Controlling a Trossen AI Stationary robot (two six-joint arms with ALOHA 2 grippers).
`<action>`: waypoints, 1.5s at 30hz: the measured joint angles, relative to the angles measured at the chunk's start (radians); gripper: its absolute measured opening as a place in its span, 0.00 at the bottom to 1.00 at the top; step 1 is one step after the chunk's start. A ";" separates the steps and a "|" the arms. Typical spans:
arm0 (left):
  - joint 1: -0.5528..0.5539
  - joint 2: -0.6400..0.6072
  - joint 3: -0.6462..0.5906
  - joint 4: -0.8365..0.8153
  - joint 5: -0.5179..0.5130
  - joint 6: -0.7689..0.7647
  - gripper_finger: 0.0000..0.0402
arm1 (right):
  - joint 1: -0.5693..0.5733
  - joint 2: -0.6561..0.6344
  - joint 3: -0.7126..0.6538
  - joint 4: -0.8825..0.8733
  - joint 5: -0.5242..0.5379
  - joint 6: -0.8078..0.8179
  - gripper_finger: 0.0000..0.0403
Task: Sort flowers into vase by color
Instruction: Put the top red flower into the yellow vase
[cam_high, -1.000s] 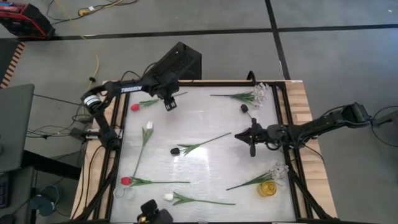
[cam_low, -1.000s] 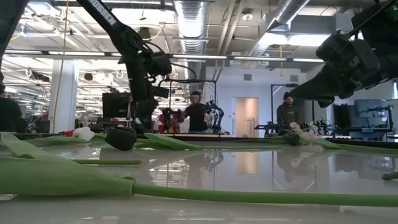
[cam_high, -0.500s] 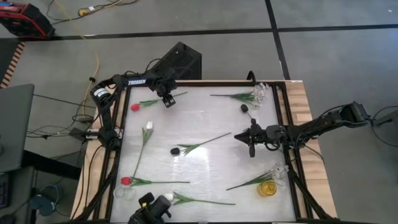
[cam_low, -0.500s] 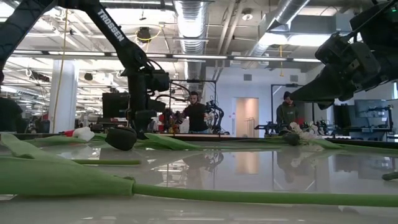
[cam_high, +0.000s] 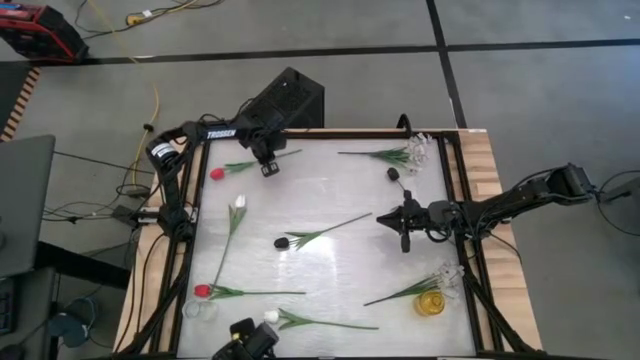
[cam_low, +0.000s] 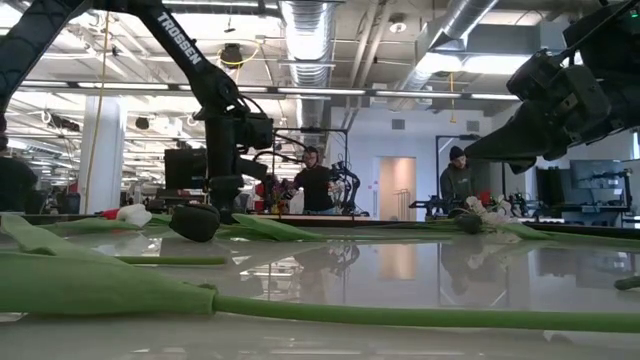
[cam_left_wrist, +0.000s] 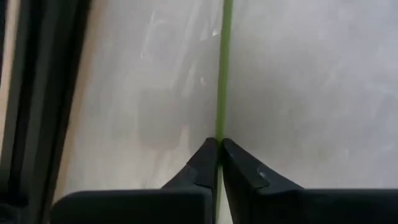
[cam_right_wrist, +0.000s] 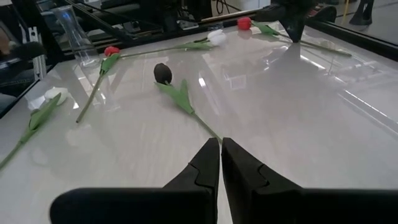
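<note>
Lifting should come next, and I judge it must be slow and straight up: the left end effector (cam_left_wrist: 218, 144) is pinching the thin green stem of the red artificial tulip (cam_high: 217, 172), near the far left corner of the white glossy bench (cam_high: 330, 200). The fingers (cam_left_wrist: 202, 163) are pressed together around the stem, well away from the head. The long flower may swing or slip, so a steady rise before turning toward a clear glass vase (cam_high: 197, 310) seems wise. The right end effector (cam_high: 404, 222) hovers over the right middle of the bench with its fingers pressed together and nothing between them. Compared with one second ago, the left arm has reached further and lowered onto the stem, and its fingers, then spread, are now closed; the flowers lie as before.
</note>
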 joint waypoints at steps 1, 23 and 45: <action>-0.016 0.000 0.000 -0.001 -0.008 0.023 0.01 | 0.000 0.000 0.000 0.000 0.000 -0.001 0.12; -0.418 -0.001 0.013 0.019 -0.274 0.743 0.00 | 0.000 0.000 0.000 -0.002 0.000 -0.032 0.12; -0.410 -0.097 0.014 0.113 -0.363 0.188 0.34 | -0.001 0.000 0.000 0.009 0.000 -0.051 0.12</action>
